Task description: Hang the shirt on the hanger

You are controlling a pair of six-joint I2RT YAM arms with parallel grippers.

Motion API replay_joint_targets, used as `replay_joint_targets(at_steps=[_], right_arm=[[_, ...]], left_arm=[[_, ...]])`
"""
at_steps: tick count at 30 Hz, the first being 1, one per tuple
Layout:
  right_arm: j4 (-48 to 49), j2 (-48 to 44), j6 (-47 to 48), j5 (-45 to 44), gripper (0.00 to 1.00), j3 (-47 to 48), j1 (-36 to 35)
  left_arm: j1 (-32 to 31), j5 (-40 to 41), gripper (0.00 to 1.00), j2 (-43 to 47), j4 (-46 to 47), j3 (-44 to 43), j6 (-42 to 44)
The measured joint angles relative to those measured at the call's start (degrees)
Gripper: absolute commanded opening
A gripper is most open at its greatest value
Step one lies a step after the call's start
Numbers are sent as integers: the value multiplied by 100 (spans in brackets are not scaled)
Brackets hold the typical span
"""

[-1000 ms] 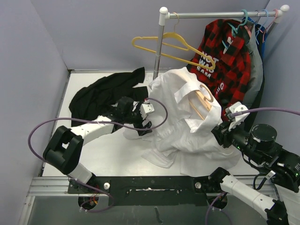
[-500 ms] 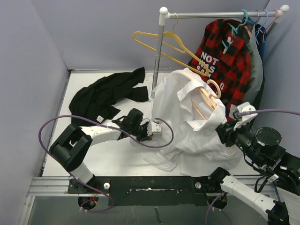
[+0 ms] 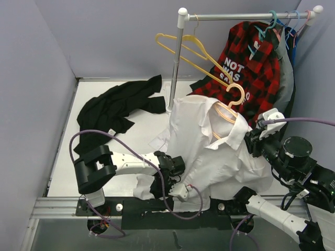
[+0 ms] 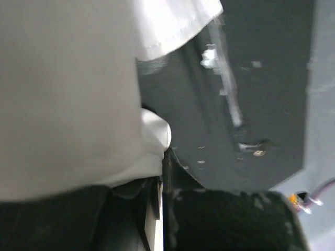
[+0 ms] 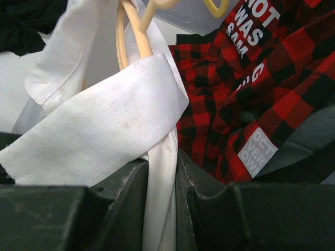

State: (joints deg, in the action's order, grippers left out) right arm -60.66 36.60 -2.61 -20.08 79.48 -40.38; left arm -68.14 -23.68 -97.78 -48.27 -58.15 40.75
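The white shirt [image 3: 209,151] lies spread just in front of the rack post [image 3: 178,57] and to its right. Its collar end is lifted off the counter [image 3: 104,136], and its lower part trails towards the near edge, farthest from the post. The tan hanger [image 3: 226,111] sits inside the collar, its arms under the cloth. Its hook sticks out above the collar, to the right of the post and clear of the rail on top of the post. The right end effector [image 3: 257,140], farther right of the post than the hanger, is narrow and pinches a strip of the shirt just below the collar. In the right wrist view that strip runs down between the two fingers [image 5: 162,172], with the hanger [image 5: 131,31] rising behind the collar flap. The left end effector [image 3: 175,185], well in front of the post at the shirt's hem, is closed tight. In the left wrist view a tuft of white cloth bunches right at its closed tips [image 4: 159,204]. A black garment [image 3: 118,104] lies crumpled on the counter to the left of the post. A yellow hanger [image 3: 191,49] hangs from the rail right by the post. A red-and-black plaid shirt [image 3: 251,63] hangs farther right along the rail.
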Motion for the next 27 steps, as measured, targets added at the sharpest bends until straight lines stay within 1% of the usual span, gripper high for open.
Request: replay_joint_targets(at_steps=[2,4,7,8,9,10,11,12,13,14,16,18,19,21,25,27], right_arm=[[42,59,74,-13,0,59,-22],[63,125,125,-76,0,109,-22],[61,221,225,-151,0,140,-22],[66,251,245,-164,0,144,-22],[70,280,269,-179,0,144,-22],[76,302,289,-186,0,144,-22],[98,310,313,-197,0,146,-22],[118,319,330,-199,0,146,-20],[140,321,343,-190,0,155,-22],[144,326,356,-166,0,175,-22],[133,343,374,-105,0,236,-20],[140,352,372,-83,0,315,-17],[142,343,369,-48,0,332,-17],[103,293,352,83,0,326,-13],[-238,149,221,605,0,188,-13],[-490,153,160,879,0,66,-13]], left_arm=[[-267,-61,0,-269,-345,-61,-7],[-498,118,0,-463,-564,-195,33],[-660,341,0,-643,-763,-396,15],[-691,385,4,-662,-791,-422,7],[-723,439,21,-669,-811,-446,-7],[-745,483,32,-671,-813,-459,-37],[-769,496,55,-671,-837,-476,-157],[-800,505,70,-662,-870,-509,-197],[-837,398,94,-629,-986,-557,-387],[-863,363,97,-564,-1064,-577,-417],[-857,197,98,-374,-1300,-588,-549],[-540,269,98,-122,-1322,-693,-538],[-282,284,98,17,-1344,-828,-522],[455,221,98,407,-1360,-1364,-448],[1965,-192,98,1220,-1281,-3018,-509],[2396,-341,98,1589,-1097,-3711,-767]])
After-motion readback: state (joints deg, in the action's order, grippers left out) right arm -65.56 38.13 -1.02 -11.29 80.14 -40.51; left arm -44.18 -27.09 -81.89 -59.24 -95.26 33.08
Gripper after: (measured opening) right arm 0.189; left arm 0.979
